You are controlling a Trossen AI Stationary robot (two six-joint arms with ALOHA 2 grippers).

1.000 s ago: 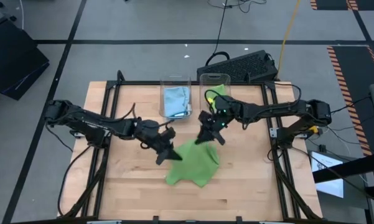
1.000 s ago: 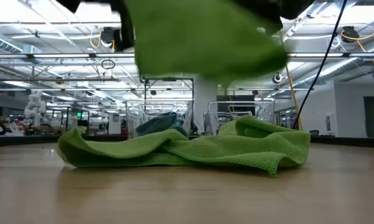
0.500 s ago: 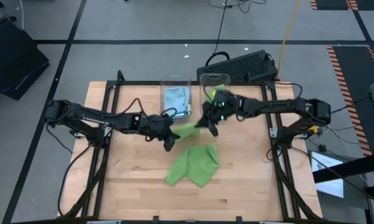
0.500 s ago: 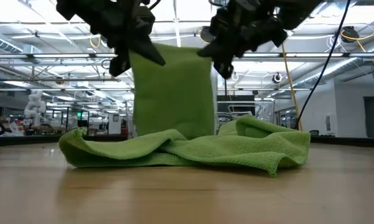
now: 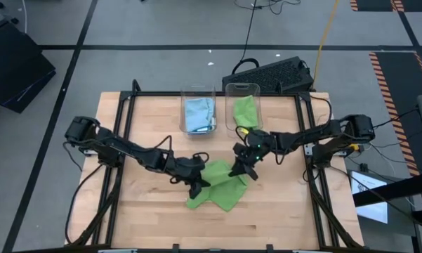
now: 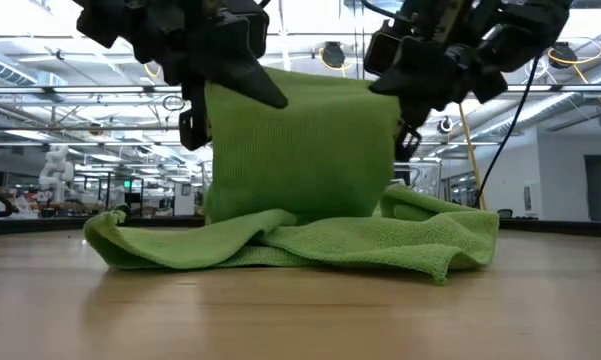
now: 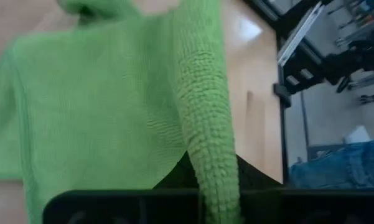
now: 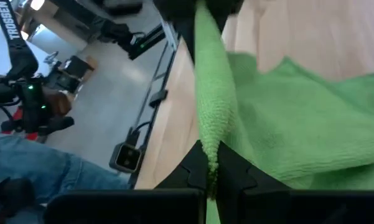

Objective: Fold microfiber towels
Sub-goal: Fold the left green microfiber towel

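While pinched by both grippers (image 6: 195,125) (image 6: 405,140); green towel (image 6: 300,160) half-raised.

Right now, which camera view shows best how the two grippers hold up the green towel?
The low view: the green towel hangs between left gripper and right gripper. The high view shows it from above; each wrist view only a pinched edge.
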